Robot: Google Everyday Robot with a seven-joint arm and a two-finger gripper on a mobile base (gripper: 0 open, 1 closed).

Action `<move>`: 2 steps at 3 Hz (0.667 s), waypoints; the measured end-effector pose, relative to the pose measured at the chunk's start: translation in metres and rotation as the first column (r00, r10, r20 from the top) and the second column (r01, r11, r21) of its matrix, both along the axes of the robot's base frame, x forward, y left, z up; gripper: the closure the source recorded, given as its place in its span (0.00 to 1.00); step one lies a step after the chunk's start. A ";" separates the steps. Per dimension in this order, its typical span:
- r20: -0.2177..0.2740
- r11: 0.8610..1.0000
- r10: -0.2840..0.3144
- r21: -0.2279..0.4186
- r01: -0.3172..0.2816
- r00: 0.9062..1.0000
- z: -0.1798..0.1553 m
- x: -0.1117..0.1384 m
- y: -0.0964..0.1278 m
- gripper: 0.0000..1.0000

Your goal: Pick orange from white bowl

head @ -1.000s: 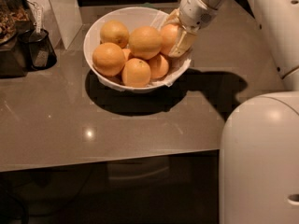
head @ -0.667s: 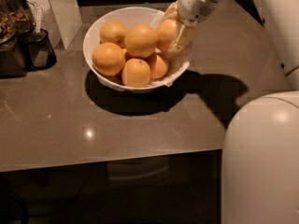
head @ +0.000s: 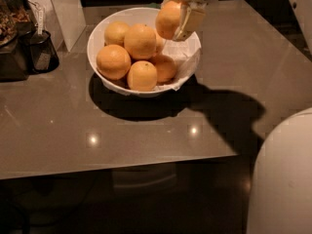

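The white bowl (head: 100,38) stands at the back of the grey table, lined with crinkled plastic and holding several oranges. My gripper (head: 176,18) hangs over the bowl's right rim, shut on one orange (head: 168,20), which it holds lifted above the others. One pale finger (head: 191,21) shows on the orange's right side. The oranges left in the bowl fill its left and middle; the largest (head: 140,41) sits on top.
A small dark cup (head: 42,51) and a dark appliance (head: 10,38) stand at the far left. A white upright panel (head: 66,11) is behind the bowl's left. Part of my white arm (head: 282,179) fills the lower right. The table's front edge (head: 117,167) runs across below.
The gripper has risen out of the bowl's right side with one orange held in it. The bowl's right side is now bare plastic lining.
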State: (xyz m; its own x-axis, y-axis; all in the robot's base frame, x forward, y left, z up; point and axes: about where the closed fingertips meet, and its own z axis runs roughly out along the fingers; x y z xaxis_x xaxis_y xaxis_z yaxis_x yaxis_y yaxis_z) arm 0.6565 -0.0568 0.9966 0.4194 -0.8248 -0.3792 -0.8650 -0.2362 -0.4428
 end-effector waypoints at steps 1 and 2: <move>0.016 0.999 -0.026 0.028 0.026 1.000 0.011 -0.016 -0.011 1.00; 0.055 0.994 -0.074 0.086 0.069 0.996 0.026 -0.048 -0.028 1.00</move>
State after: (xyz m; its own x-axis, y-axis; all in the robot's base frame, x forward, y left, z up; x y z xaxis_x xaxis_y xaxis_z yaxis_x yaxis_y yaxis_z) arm 0.6083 -0.0845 1.0222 0.3837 -0.8198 -0.4250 -0.8508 -0.1348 -0.5080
